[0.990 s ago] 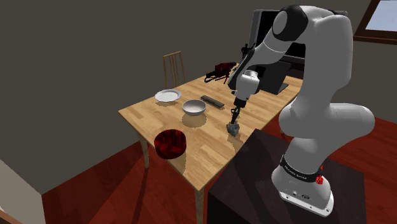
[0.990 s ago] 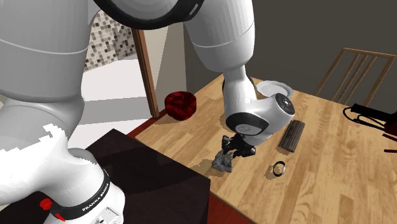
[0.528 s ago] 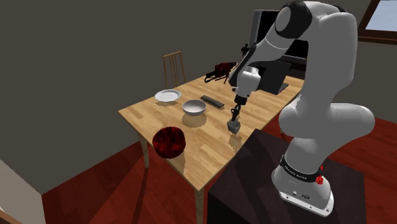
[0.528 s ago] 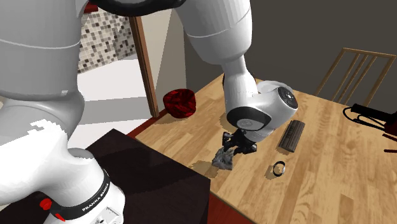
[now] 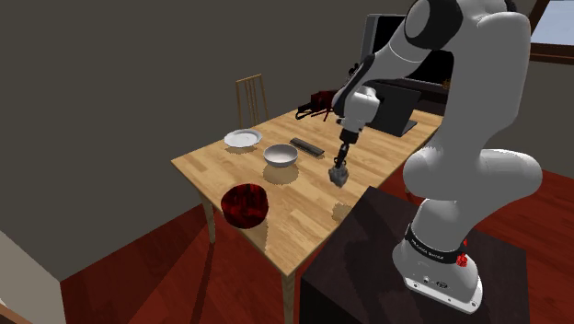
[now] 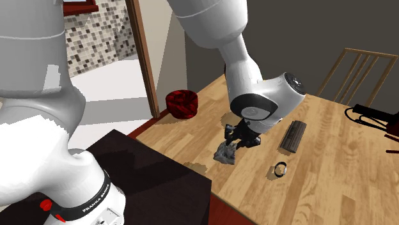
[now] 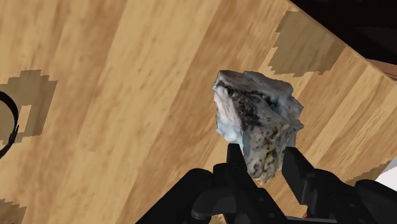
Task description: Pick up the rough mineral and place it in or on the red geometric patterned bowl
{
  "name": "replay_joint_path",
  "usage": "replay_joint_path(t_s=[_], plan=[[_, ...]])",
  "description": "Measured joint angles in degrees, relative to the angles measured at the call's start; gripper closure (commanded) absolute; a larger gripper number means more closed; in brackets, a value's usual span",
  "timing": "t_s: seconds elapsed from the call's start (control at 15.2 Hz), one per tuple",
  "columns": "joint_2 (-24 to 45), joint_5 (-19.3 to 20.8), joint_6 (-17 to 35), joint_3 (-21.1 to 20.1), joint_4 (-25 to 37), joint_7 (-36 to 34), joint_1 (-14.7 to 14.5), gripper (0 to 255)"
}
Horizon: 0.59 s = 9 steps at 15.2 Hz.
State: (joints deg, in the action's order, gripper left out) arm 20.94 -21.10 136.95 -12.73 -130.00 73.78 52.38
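Note:
The rough mineral [image 7: 257,121] is a grey-white lump with dark speckles. My gripper [image 7: 264,159] is shut on its lower end, with one black finger on each side. In the shoulder view the gripper [image 5: 340,168] holds the mineral [image 5: 340,179] in the air above the near part of the wooden table [image 5: 304,225], and its shadow lies on the wood below. The dark red patterned bowl [image 5: 245,205] stands near the table's front corner, toward the shoulder view's left of the mineral. In the second exterior view the mineral [image 6: 224,153] hangs under the gripper [image 6: 230,144], and the red bowl [image 6: 181,104] sits at the far table corner.
A white bowl [image 5: 281,155], a white plate [image 5: 243,139] and a dark remote [image 5: 307,145] lie further back on the table. A small dark ring [image 6: 279,169] rests near the remote [image 6: 293,135]. A wooden chair [image 5: 250,97] and a dark monitor [image 5: 396,55] stand behind.
The gripper has risen with the mineral clasped in it, lifting it off the table and slightly toward the back. The bowls, plate and remote have stayed put.

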Motion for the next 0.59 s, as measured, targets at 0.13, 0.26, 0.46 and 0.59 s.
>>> replay_joint_path(t_s=[0.13,0.26,0.46,0.59], plan=[[-1.62,0.04,-1.35,-0.07,-0.20,-0.46,0.03,255],[-3.12,0.11,-2.72,-0.07,-0.30,-0.82,0.12,255],[-5.12,0.21,-4.68,-0.12,-0.27,-1.42,0.19,255],[-6.41,0.31,-6.06,-0.08,-0.17,-1.71,0.32,255]])
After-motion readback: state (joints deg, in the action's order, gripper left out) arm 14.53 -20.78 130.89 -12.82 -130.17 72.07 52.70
